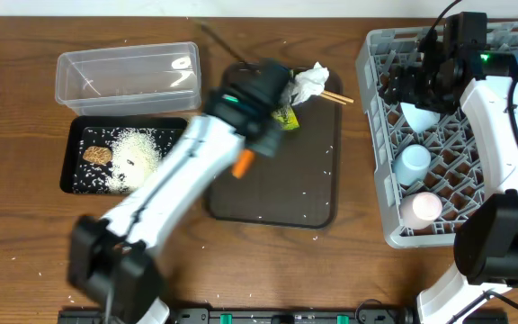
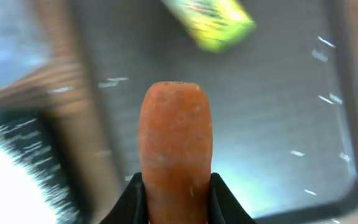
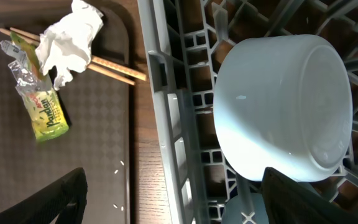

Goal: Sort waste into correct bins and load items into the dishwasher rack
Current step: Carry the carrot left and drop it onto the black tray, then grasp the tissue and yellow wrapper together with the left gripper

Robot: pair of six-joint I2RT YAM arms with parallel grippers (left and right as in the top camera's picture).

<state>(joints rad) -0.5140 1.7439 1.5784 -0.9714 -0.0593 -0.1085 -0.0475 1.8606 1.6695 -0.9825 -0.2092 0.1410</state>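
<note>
My left gripper (image 2: 176, 186) is shut on the orange carrot (image 2: 176, 149), held above the brown serving tray (image 1: 281, 193); in the overhead view the carrot (image 1: 241, 165) pokes out under the arm. The green-yellow wrapper (image 1: 286, 115), the crumpled tissue (image 1: 308, 83) and the chopsticks (image 1: 335, 96) lie at the tray's far end. My right gripper (image 3: 179, 205) stands open over the grey dishwasher rack (image 1: 380, 135), just above an upturned small light-blue bowl (image 3: 284, 106). A light-blue cup (image 1: 414, 162) and a white-pink cup (image 1: 421, 207) sit in the rack.
The clear tub (image 1: 129, 74) stands at the back left. In front of it the black tray (image 1: 75, 171) holds white rice (image 1: 138, 148) and a brown lump (image 1: 97, 155). Loose rice grains are scattered over the table and the serving tray.
</note>
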